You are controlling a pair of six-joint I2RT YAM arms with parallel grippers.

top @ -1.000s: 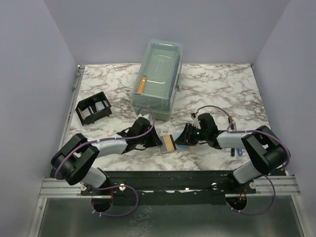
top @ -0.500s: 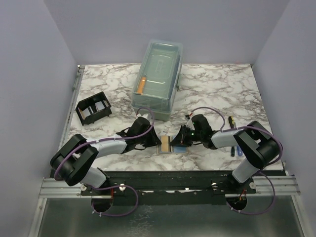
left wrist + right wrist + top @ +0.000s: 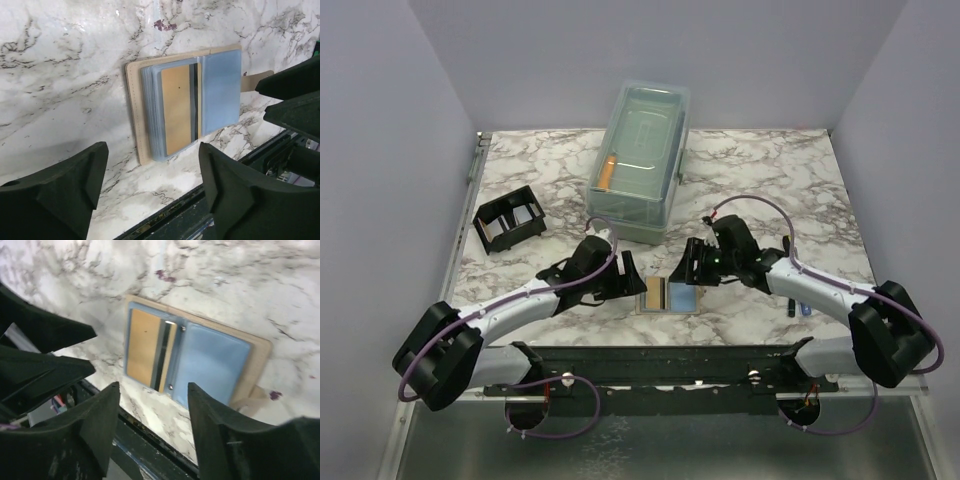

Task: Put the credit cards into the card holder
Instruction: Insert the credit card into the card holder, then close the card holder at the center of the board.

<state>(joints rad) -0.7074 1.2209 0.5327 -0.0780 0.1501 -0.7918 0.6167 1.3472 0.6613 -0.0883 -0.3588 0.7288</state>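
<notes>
Right fingers (image 3: 152, 420) have let go and backed off, spread wide. The wallet (image 3: 670, 295) now lies open at lower centre of the worktop (image 3: 770, 170), gold card (image 3: 176, 110) showing in its sleeve. Left fingers (image 3: 155, 180) are open too, empty. The rack (image 3: 508, 222) waits far left.

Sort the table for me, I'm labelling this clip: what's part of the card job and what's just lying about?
Job: open tan card wallet, gold card in its sleeve, black rack.
Lying about: clear lidded box, pens at the right.
</notes>
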